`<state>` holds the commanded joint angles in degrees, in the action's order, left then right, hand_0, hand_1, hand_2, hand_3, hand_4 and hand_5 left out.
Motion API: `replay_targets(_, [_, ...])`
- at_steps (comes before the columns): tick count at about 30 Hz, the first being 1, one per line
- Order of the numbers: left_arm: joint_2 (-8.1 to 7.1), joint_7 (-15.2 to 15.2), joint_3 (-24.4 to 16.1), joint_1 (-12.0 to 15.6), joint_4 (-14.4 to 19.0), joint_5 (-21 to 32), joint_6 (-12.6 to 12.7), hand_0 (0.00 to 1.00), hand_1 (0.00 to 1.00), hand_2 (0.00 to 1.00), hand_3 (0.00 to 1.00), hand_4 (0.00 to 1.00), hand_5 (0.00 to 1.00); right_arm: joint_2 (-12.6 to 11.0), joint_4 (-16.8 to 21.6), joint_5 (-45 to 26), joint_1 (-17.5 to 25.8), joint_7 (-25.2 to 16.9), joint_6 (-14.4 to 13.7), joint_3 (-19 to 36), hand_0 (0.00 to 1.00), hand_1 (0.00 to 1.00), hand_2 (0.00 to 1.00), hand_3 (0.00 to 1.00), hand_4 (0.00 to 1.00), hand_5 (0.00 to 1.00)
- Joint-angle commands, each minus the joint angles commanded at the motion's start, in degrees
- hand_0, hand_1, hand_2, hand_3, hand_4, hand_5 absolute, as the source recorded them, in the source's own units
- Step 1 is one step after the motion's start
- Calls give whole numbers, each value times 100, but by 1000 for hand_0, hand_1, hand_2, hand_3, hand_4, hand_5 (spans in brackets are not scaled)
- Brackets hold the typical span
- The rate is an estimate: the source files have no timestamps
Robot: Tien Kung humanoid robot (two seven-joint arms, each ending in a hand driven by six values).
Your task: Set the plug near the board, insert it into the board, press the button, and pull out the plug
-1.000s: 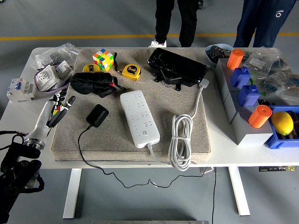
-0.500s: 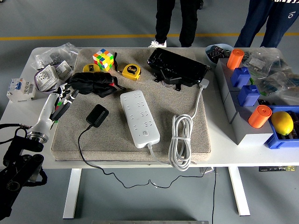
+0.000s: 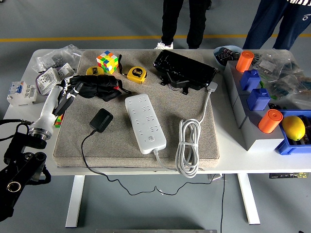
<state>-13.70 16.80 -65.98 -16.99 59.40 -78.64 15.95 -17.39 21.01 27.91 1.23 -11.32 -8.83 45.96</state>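
One arm only is seen, the left, entering from the lower left corner; no right arm is in view. Nearest on the grey mat (image 3: 112,145) a coiled white cable (image 3: 188,147) is laid at the right, its lead running back to the near end of the power strip (image 3: 145,123). The black plug adapter (image 3: 101,120) is set just left of the strip, apart from it, with its thin black cord (image 3: 90,155) trailing toward the near edge of the counter (image 3: 272,162) and over it.

The left robot hand (image 3: 65,93) is held above the mat's left edge, farther back than the adapter and to its left; its fingers (image 3: 73,85) appear loosely spread and nothing is gripped. From that hand the adapter is judged to lie toward the right and nearer, so a reach down and inward would be called for. The adapter's long axis is seen running from near-left to far-right, cord end nearest; which face carries the prongs cannot be told.

The strip's long axis is laid near to far, tilting leftward at the far end, with its button at the near end. Farther back a black pouch (image 3: 97,87), a yellow tape measure (image 3: 137,74) and a puzzle cube (image 3: 108,61) are found.
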Motion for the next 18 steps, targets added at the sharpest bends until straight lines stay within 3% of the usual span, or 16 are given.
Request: replay_targets(18, [-41, -29, -58, -131, 156, -30, -12, 822, 830, 868, 834, 998, 998, -68, 75, 99, -89, -43, -13, 136, 600, 614, 601, 551, 951, 387])
